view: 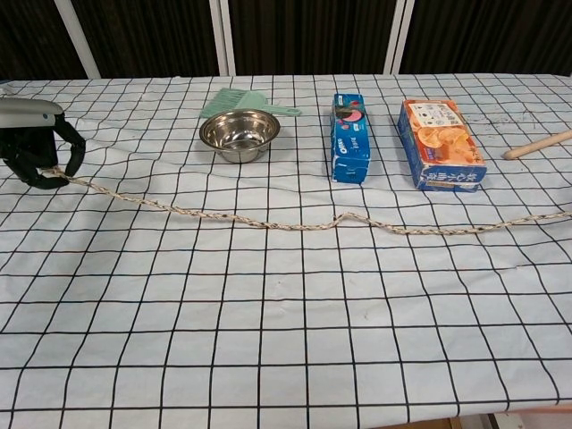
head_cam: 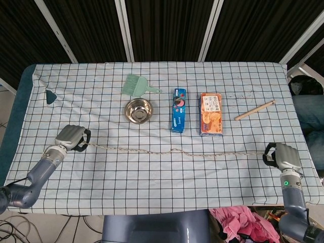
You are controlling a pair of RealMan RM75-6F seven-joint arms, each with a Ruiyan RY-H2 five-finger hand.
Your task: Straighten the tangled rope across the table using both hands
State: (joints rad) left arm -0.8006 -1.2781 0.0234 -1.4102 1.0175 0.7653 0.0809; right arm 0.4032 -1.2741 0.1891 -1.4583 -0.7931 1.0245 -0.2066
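Rope pulled out across the table, one end in each hand

My left hand [head_cam: 72, 136] grips one end of the rope [head_cam: 167, 151] and my right hand [head_cam: 284, 157] holds the other end, so it lies nearly straight across the checked tablecloth [head_cam: 152, 187], one small wiggle mid-span, in front of the steel bowl [head_cam: 138, 110] and two snack boxes [head_cam: 211, 114].

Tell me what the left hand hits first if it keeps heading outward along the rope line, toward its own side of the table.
Nothing, as far as I can tell. Beyond the left hand holding the rope lies bare checked cloth, then the table edge. Height above the cloth is several centimetres.
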